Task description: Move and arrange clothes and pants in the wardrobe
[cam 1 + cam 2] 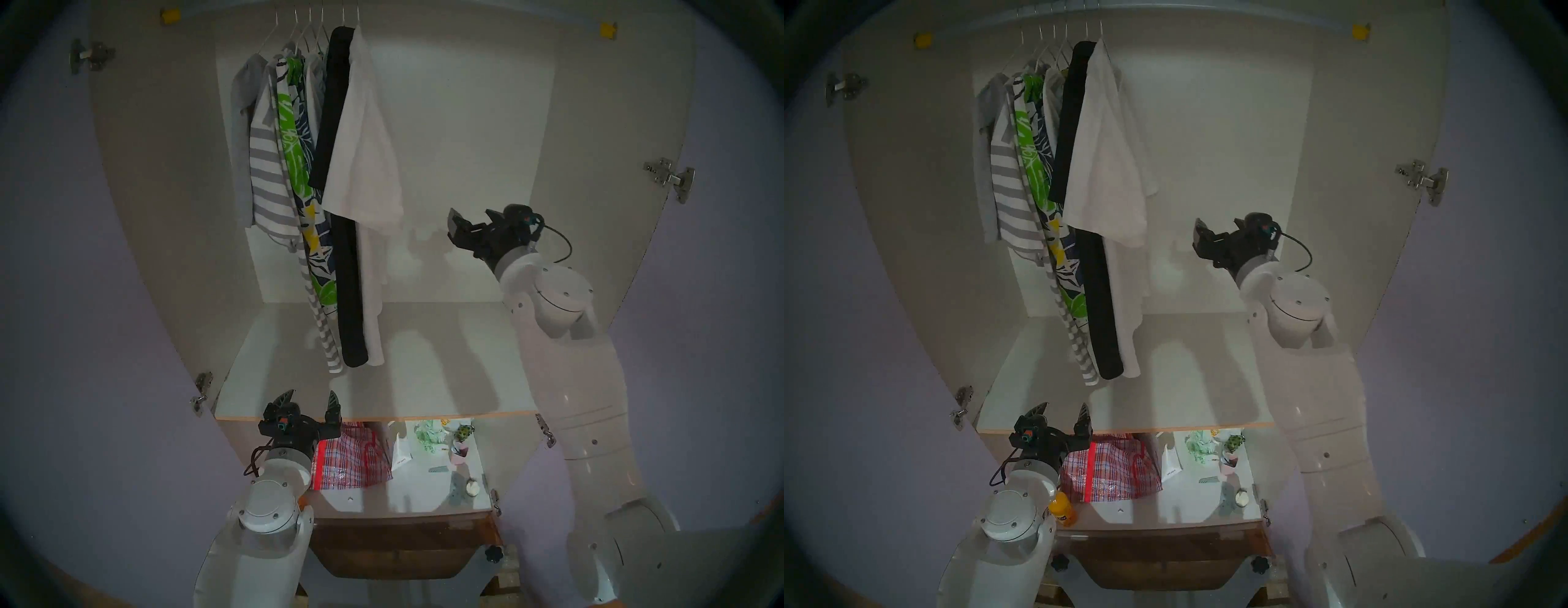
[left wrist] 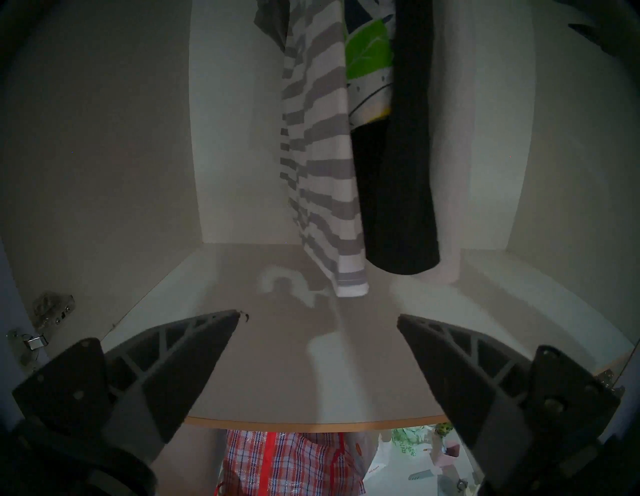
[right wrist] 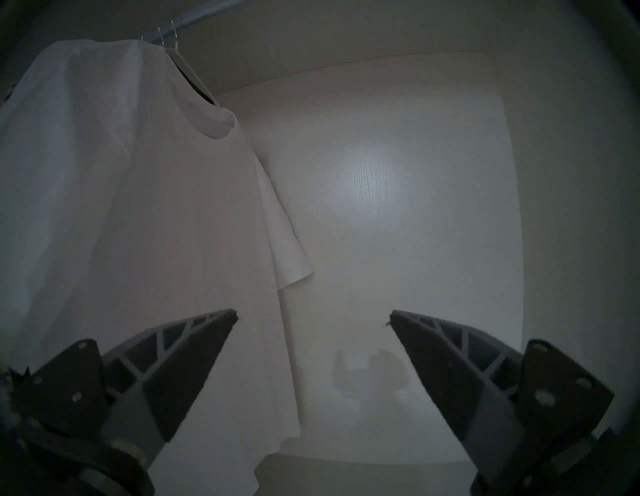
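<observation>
The left gripper (image 1: 309,401) waits fully spread and empty, low at the shelf (image 1: 424,382) front edge. All six clothes (image 1: 314,170) hang bunched at the left end of the wardrobe (image 1: 466,127) rail. The right gripper (image 1: 456,227), spread wide and empty, sits just right of the white T-shirt (image 3: 138,242). Judged early: spacing the garments remains.

Scene before me, dimly lit: below the white shelf board (image 1: 445,369), a lower white surface (image 1: 382,496) bears a red plaid woven bag (image 1: 352,460), a white paper bag (image 1: 401,452), a pink cup (image 1: 459,452) and an orange bottle (image 1: 1062,511); beneath it, a dark wooden panel (image 1: 403,547).
</observation>
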